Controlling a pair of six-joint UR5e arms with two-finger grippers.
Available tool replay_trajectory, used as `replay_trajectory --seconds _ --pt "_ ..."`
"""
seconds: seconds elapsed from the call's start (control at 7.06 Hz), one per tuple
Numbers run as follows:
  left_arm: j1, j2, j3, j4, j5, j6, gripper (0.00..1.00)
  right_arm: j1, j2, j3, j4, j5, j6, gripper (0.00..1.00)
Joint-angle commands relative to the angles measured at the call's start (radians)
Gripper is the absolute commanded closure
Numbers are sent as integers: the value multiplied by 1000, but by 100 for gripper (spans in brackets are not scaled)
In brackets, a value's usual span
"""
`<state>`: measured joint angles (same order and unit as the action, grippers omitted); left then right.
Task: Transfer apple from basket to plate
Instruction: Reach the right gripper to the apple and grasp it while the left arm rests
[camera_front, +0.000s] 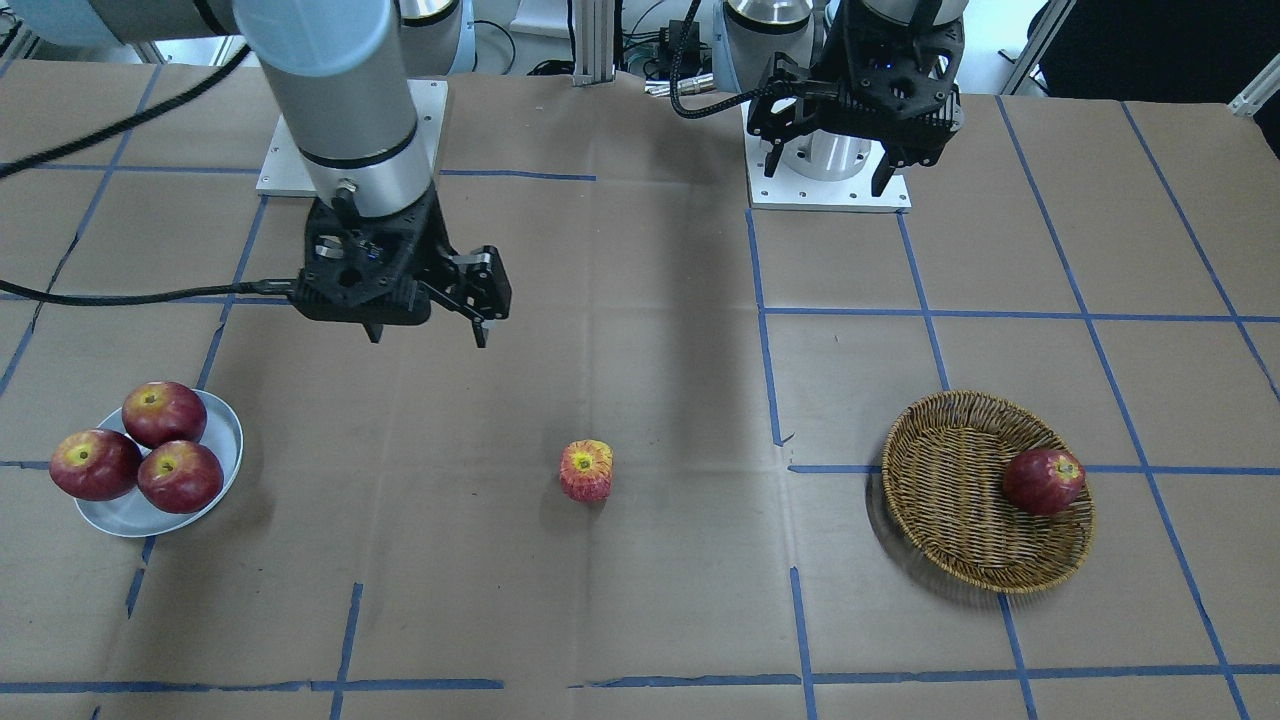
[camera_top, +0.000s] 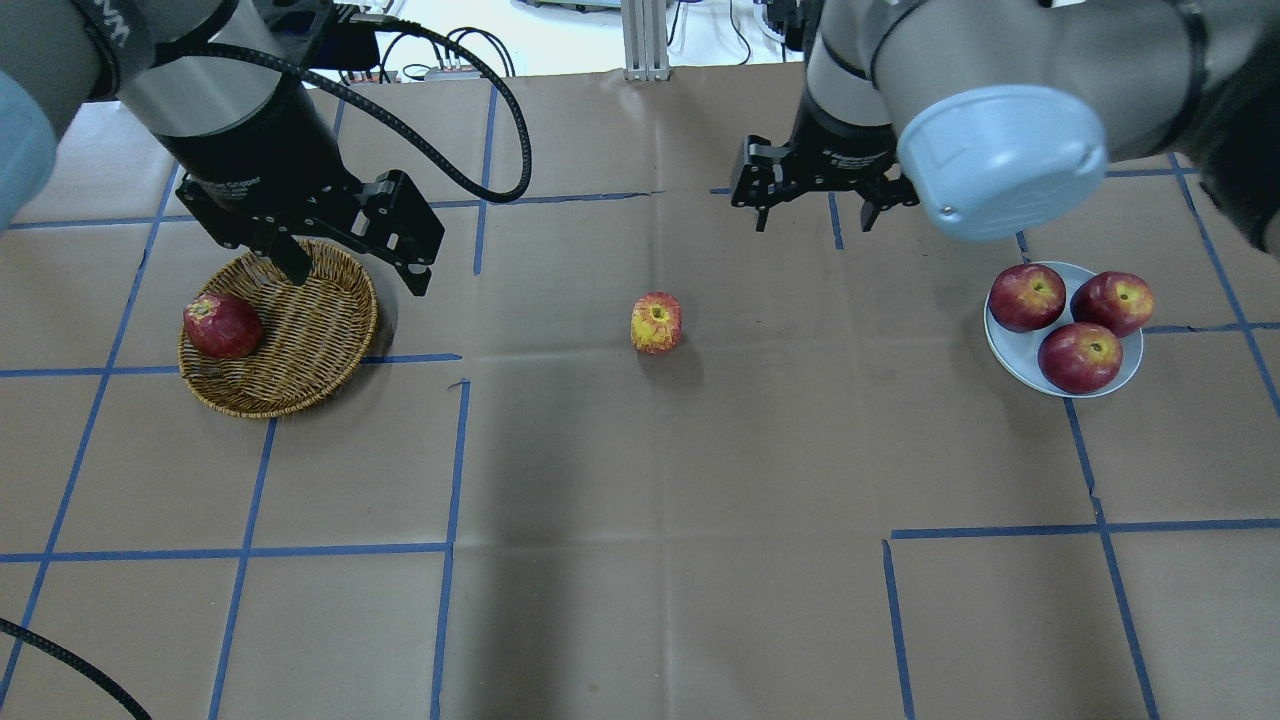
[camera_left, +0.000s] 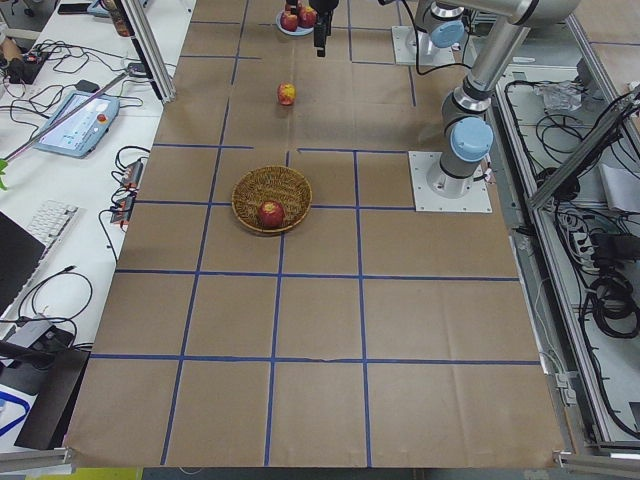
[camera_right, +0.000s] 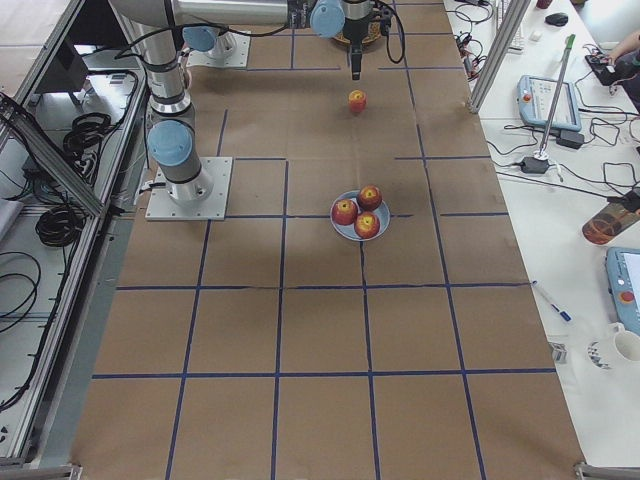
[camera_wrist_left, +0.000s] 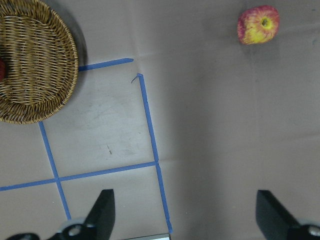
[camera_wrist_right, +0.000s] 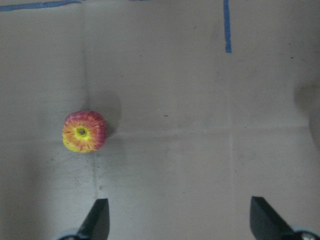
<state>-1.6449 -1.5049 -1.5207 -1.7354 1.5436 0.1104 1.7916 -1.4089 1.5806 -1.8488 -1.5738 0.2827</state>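
The pinkish-red, yellow-streaked apple (camera_front: 586, 470) lies on the brown paper at the table's middle, outside the basket; it also shows in the overhead view (camera_top: 656, 323) and both wrist views (camera_wrist_left: 258, 24) (camera_wrist_right: 84, 131). The wicker basket (camera_front: 950, 480) (camera_top: 310, 330) holds one dark red apple (camera_top: 222, 325). The pale plate (camera_front: 130, 515) (camera_top: 1010, 365) holds three dark red apples. My left gripper (camera_top: 360, 280) hovers open and empty behind the basket. My right gripper (camera_top: 814, 225) hovers open and empty between the apple and the plate, behind both.
Blue tape lines grid the paper. Both arm bases (camera_front: 828, 190) (camera_front: 290, 160) stand at the robot's side of the table. Operator desks with tablets and cables flank the table ends in the side views.
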Motion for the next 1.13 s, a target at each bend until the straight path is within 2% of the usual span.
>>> replay_trajectory --seconds 0.0,0.14,0.28,0.43,0.57,0.85,0.99 --pt "5 3 -32 7 -2 40 2 105 108 -36 -90 -3 134 0" --pt "20 0 -36 16 -2 40 2 141 172 -75 -93 -12 177 0" --pt "22 2 -38 22 -2 37 2 172 229 -82 -122 -41 220 0" --pt "27 6 -50 25 -2 40 2 178 270 -71 -206 -49 223 0" --pt "40 14 -65 34 -2 41 2 178 309 -71 -214 -48 222 0" --pt "57 17 -73 68 -2 72 2 175 360 -35 -268 -49 207 0" --pt "57 17 -73 86 -2 78 2 175 378 4 -364 -49 204 0"
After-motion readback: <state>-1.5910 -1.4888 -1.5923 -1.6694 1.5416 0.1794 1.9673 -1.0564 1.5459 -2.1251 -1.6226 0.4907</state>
